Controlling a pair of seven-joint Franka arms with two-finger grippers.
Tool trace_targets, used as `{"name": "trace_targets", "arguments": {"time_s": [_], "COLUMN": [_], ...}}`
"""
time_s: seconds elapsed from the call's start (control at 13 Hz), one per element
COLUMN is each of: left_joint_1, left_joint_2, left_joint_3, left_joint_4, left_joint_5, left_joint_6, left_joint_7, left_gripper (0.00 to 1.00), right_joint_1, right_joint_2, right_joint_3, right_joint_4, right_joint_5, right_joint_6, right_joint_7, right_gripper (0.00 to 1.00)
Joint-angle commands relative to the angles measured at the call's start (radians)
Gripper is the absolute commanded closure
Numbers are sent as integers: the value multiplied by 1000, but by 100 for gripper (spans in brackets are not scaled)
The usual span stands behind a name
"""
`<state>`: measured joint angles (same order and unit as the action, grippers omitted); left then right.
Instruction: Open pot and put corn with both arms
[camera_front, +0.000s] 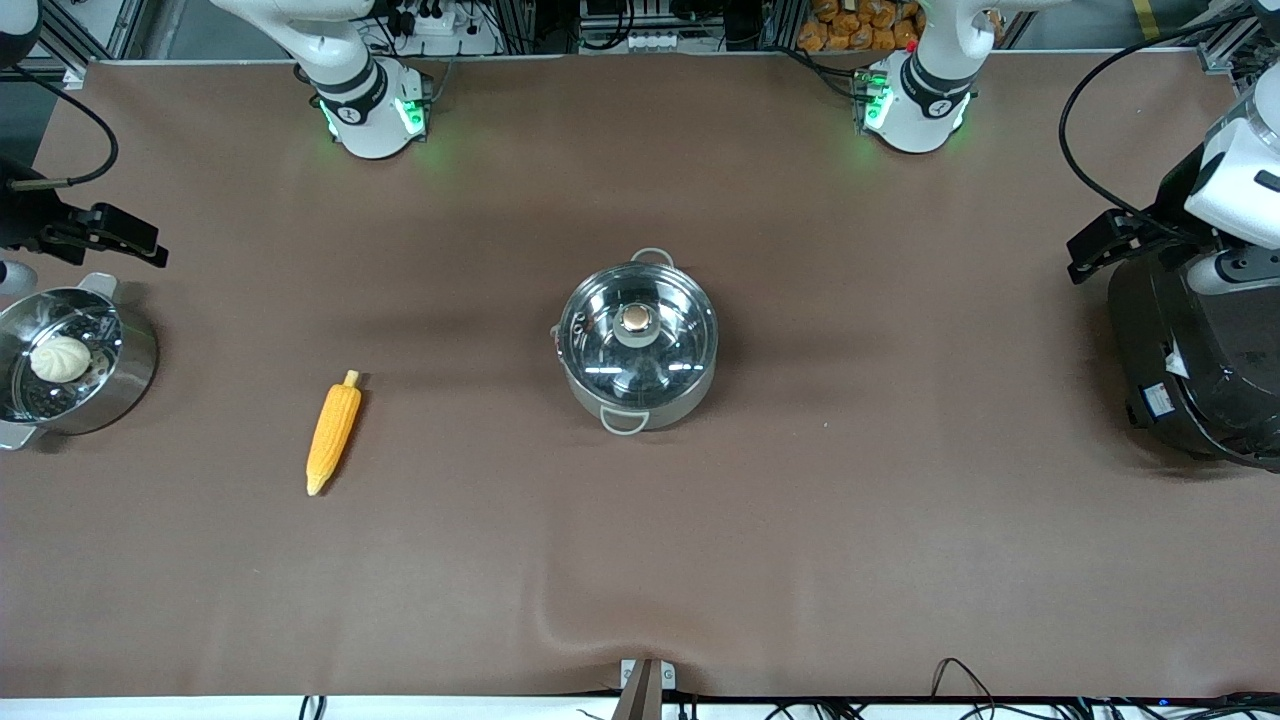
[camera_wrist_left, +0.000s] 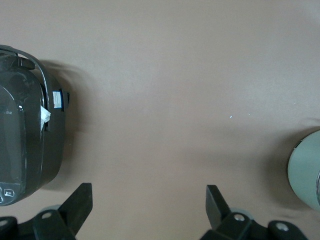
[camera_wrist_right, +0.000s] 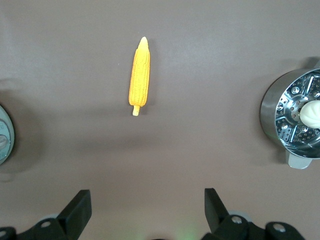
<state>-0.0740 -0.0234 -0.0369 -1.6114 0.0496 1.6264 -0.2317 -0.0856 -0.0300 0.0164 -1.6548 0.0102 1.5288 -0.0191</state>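
Pot (camera_front: 638, 345), lid (camera_front: 638, 333) on, sits mid-table; the steamer (camera_front: 70, 365) holds a bun (camera_front: 60, 358). Corn (camera_front: 332, 432) lies between them on bare table (camera_front: 900, 500). Left gripper (camera_wrist_left: 149, 206) by the cooker (camera_front: 1195, 370) and right gripper (camera_wrist_right: 147, 207) above the steamer both gape, empty.

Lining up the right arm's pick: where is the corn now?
In the front view the corn lies flat on the table, between the pot and the steamer pan, toward the right arm's end.
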Motion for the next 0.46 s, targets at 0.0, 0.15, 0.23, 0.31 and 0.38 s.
{"name": "trace_targets", "arguments": {"time_s": [0.0,0.15,0.23,0.31,0.38], "left_joint_1": [13,13,13,11,-6], "left_joint_2": [3,5,5,11,17], "left_joint_3": [-8,-9,-8,-9,-11], "left_joint_4": [21,22,22,24,25], "left_joint_5": [10,9,9,9,4], "left_joint_6": [-22,-22,-20,-20,-22], "left_joint_7": [14,14,24,23,15], "left_gripper": [0,0,0,0,0], "right_joint_1": [-5,-5,-5,-5,-5], "right_joint_2": [-16,-16,-16,-16,-16], "right_joint_3": [5,5,5,5,5], "right_joint_4": [-17,-17,-17,-17,-17], "right_joint_5": [4,4,4,4,4], "right_joint_6": [8,8,8,8,7], "right_joint_7": [-10,-10,-10,-10,-10], "right_gripper": [0,0,0,0,0]}}
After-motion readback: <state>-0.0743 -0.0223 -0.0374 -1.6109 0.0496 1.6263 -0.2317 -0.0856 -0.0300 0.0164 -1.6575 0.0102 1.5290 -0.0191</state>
